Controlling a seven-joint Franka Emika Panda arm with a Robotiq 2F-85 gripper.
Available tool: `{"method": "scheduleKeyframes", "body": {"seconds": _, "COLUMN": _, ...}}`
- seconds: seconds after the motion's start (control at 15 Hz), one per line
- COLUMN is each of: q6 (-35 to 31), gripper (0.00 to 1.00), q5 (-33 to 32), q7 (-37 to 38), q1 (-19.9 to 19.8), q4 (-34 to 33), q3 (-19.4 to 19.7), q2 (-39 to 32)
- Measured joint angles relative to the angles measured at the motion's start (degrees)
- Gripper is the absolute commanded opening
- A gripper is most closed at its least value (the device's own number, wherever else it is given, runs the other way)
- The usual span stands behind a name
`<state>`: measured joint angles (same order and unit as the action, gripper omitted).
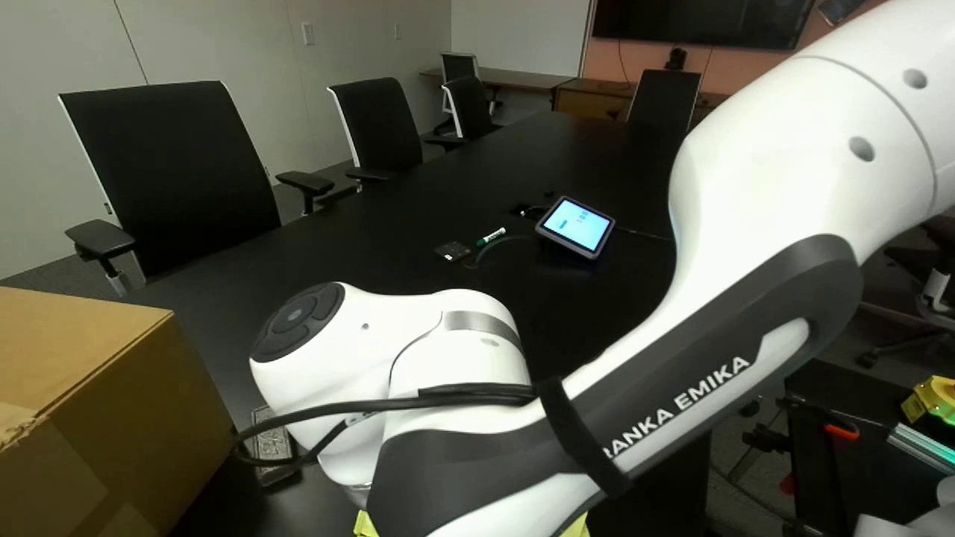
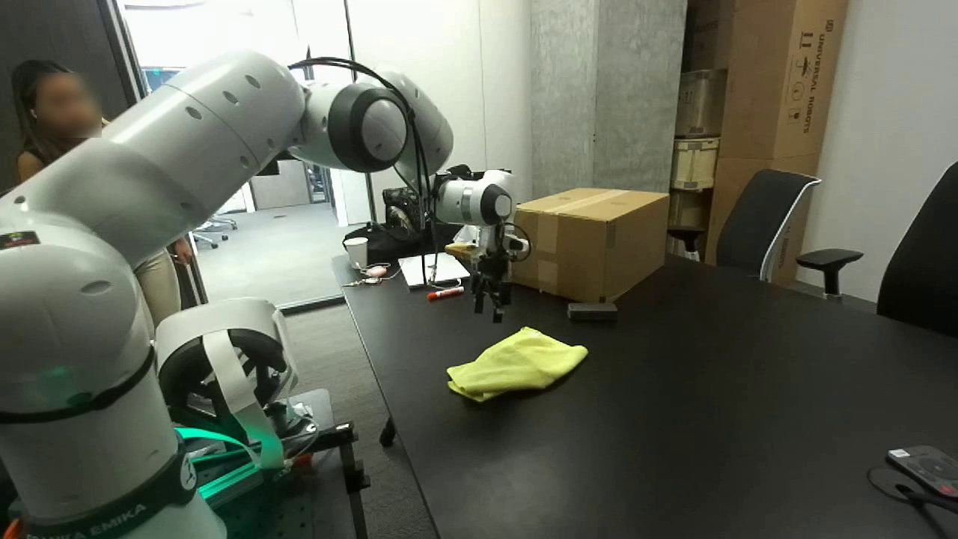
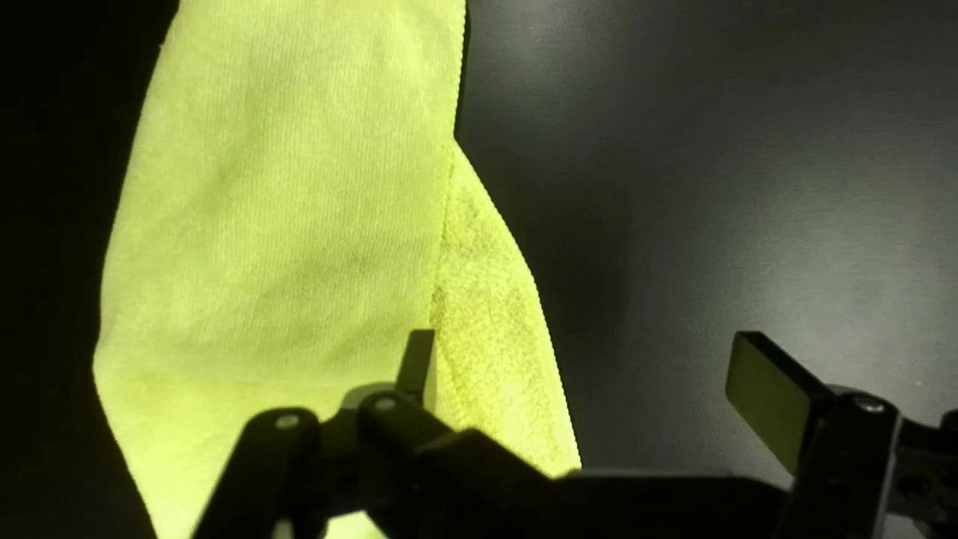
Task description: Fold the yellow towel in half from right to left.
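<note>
My end effector (image 3: pixel 586 374) spread wide, empty; yellow towel (image 3: pixel 284 224) doubled over, fold likely done. I should lift clear.

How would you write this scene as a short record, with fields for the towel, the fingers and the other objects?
Cloth: yellow towel, folded over on the black table
Fold edges: not aligned; lower layer shows in the wrist view
Grasp: fingers wide apart, gripping nothing
Also on table: cardboard box, red marker, lit tablet, green marker
Background: office chairs, a person
</note>
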<state>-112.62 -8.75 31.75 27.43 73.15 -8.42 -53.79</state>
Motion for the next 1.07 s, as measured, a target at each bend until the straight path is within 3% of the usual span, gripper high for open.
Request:
{"method": "scheduleKeyframes", "body": {"seconds": 0.4, "q6": -5.1, "gripper": 1.0, "q5": -2.6, "q7": 0.0, "q1": 0.2, "q4": 6.5, "q3": 0.9, "q2": 3.1}}
{"method": "scheduleKeyframes", "body": {"seconds": 1.07, "q6": -9.6, "gripper": 1.0, "q5": -3.5, "q7": 0.0, "q1": 3.2, "q4": 8.1, "q3": 4.3, "q2": 3.2}}
